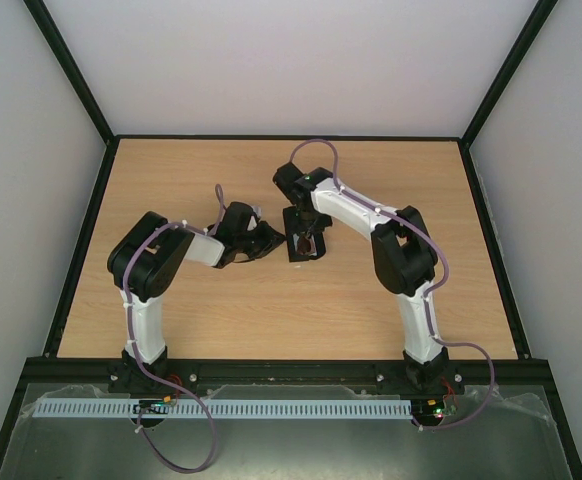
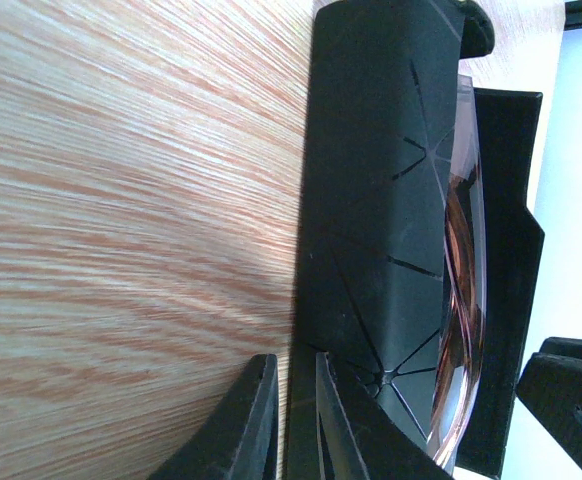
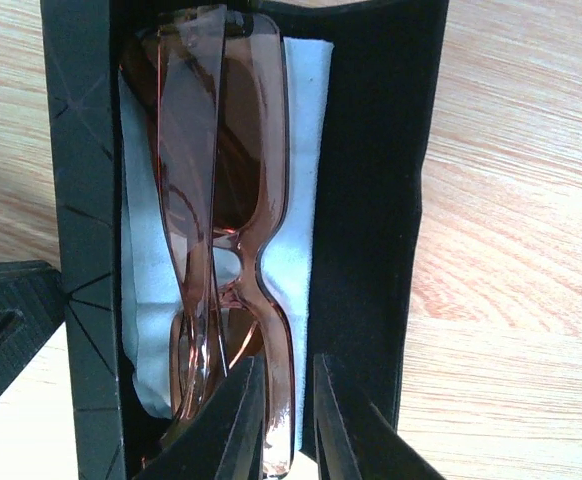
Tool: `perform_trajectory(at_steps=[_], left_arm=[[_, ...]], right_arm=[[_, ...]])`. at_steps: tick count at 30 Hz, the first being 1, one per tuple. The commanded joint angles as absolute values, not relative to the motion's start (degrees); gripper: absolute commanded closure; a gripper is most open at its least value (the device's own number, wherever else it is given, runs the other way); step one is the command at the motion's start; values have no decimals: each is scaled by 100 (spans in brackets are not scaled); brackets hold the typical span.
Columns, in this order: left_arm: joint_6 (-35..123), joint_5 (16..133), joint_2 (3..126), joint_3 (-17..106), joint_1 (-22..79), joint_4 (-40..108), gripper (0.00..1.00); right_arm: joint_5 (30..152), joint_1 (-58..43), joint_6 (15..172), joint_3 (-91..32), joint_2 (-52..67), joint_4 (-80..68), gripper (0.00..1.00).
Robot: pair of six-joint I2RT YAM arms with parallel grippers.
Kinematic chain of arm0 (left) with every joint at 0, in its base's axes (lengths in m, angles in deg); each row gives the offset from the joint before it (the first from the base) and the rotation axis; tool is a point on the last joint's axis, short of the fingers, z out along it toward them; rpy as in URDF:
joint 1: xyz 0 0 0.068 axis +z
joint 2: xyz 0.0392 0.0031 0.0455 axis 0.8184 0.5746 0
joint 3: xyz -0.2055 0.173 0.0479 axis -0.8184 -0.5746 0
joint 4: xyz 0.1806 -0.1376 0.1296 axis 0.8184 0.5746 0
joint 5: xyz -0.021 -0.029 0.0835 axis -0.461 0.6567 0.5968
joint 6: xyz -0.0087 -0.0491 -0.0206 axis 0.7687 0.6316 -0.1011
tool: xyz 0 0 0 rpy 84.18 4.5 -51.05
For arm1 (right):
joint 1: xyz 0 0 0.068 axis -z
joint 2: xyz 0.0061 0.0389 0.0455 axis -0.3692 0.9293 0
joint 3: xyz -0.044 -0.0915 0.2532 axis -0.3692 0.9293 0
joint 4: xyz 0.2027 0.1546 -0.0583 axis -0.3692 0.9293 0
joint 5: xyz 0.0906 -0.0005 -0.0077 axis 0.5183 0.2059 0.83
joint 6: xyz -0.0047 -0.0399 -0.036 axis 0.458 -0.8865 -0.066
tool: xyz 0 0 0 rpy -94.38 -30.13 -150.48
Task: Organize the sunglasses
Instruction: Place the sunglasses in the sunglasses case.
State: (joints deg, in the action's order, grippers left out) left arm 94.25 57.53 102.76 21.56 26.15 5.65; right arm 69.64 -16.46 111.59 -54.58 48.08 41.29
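Sunglasses (image 3: 271, 150): translucent reddish-brown plastic, glossy and smooth, bright glints along the frame edges; the cloth (image 3: 306, 90) beneath is pale, soft-looking fabric, matt. Case (image 3: 371, 200): matt black throughout, the inner face velvety like felt, the outer wall smooth with fine creased seams, clearest in the left wrist view. Tabletop (image 3: 511, 250): light wood-grain surface, smooth with a faint sheen; right pincer (image 3: 287, 375) is matt black plastic.

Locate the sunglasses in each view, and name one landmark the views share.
Top external: sunglasses mid-table, inside the case.
Left wrist: sunglasses a reddish sliver at right.
Right wrist: sunglasses central, on the cloth.
Shared landmark: the black case holding them.
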Motion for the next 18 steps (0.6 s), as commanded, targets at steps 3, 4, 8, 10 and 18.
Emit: perform_trajectory(at_steps=[3,4,8,10,18], left_arm=[[9321,5929,10325,2069,2557,1040,87],[9328,5922,10328,2073,2560,1036,87],[9347,5924,10387,2115,2533,1015,87],[9352,5915,10418,2138,2524,1018,87],[9352,5907,10503,2237,2483,1034,87]], right_arm=[[6764,-1672,11260,-5516,5077,4228,84],[6766,-1674,11255,-5551,5129,4228,84],[6864,-1683,11246,-5621,5333,4195,84],[6896,-1683,11259,-5613,5401,4142,85],[7089,-1748,11255,-5894,5598,4084,85]])
